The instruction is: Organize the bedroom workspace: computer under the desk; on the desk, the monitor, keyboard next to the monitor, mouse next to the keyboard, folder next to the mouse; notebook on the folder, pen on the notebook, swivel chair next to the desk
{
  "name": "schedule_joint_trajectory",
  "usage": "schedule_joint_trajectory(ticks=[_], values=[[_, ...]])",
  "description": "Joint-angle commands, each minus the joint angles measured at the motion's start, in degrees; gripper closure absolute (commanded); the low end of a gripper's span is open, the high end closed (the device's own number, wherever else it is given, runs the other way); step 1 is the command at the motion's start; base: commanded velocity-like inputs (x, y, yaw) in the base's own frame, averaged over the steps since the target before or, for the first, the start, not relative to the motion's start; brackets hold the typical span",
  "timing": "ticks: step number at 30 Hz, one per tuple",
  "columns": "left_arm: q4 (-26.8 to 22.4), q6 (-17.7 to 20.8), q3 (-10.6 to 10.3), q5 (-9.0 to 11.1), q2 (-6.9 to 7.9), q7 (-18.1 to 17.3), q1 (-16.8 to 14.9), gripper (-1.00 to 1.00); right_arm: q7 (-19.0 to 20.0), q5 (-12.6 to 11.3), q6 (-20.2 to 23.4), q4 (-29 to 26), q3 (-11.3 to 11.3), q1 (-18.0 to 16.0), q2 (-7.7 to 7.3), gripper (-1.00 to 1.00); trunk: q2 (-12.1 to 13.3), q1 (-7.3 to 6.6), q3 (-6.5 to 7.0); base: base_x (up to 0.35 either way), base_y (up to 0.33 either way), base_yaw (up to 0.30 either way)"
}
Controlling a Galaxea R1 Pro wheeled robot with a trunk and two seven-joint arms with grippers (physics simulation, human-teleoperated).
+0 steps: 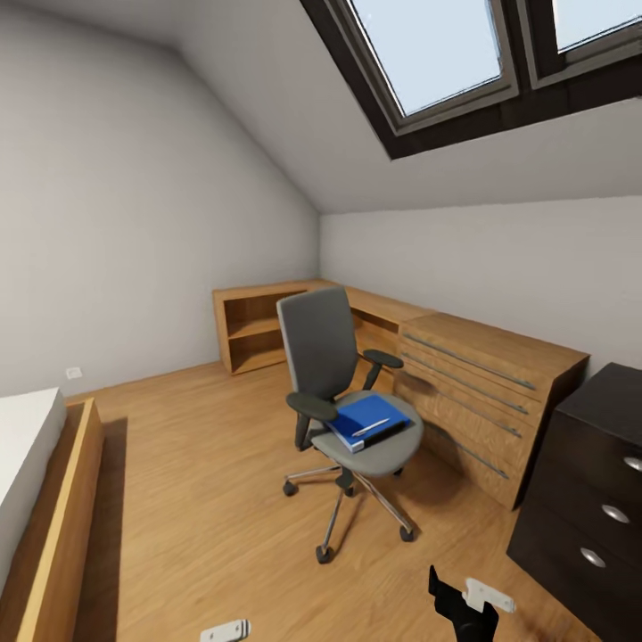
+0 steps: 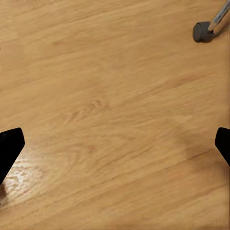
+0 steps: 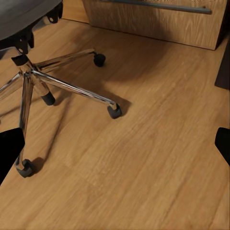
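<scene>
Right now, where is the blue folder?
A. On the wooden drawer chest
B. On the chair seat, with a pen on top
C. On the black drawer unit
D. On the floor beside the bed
B: the folder lies on the chair seat, the white pen across it.

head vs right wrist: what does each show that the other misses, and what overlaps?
Head view alone: the swivel chair whole, grey back upright, with the blue folder on its seat and a white pen lying on that stack; the skylight, the low shelf, a bed edge and the black drawer unit.

Right wrist view alone: close detail of the chrome legs and castors, with their shadows.

Both: the chair's base, the wooden floor and the light wooden drawer chest.
</scene>
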Motion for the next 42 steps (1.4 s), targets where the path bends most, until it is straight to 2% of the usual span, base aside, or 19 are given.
schedule_joint_trajectory(ticks=[1, 7, 17, 24, 32, 42], values=[[-0.1, 0.2, -0.2, 0.4, 0.05, 0.5, 0.0, -1.0, 0.1, -0.6, -0.2, 0.1, 0.5, -0.1, 0.01, -1.0, 0.4, -0.23, 0.1, 0.0, 0.0, -0.033], [0.0, 0.1, -0.1, 0.5, 0.13, 0.4, 0.0, -1.0, 0.1, -0.7, -0.1, 0.1, 0.4, -0.1, 0.0, -1.0, 2.8, -1.55, 1.16, 0.0, 0.0, -0.043], [0.0, 0.1, 0.3, 0.6, 0.13, 0.1, 0.0, -1.0, 0.1, -0.6, -0.1, 0.1, 0.5, -0.1, 0.0, -1.0, 6.8, -3.75, 2.76, -0.029, 0.012, -0.224], [0.3, 0.1, 0.4, 0.7, 0.14, 0.0, 0.0, -1.0, 0.1, -0.5, 0.0, 0.2, 0.5, -0.1, 0.07, -1.0, 9.6, -5.29, 3.86, -0.222, 0.143, -0.251], [0.3, 0.1, 0.6, 0.8, 0.2, 0.0, 0.0, -1.0, 0.1, -0.5, 0.0, 0.1, 0.4, -0.1, 1.29, -1.0, 12.8, -7.04, 5.12, -0.266, 0.189, -0.253], [0.3, 0.0, 0.6, 0.8, 0.23, 0.1, 0.0, -1.0, 0.1, -0.4, 0.0, 0.1, 0.5, -0.1, 1.59, -1.0, 16.8, -9.24, 6.72, -0.217, 0.161, -0.253]])
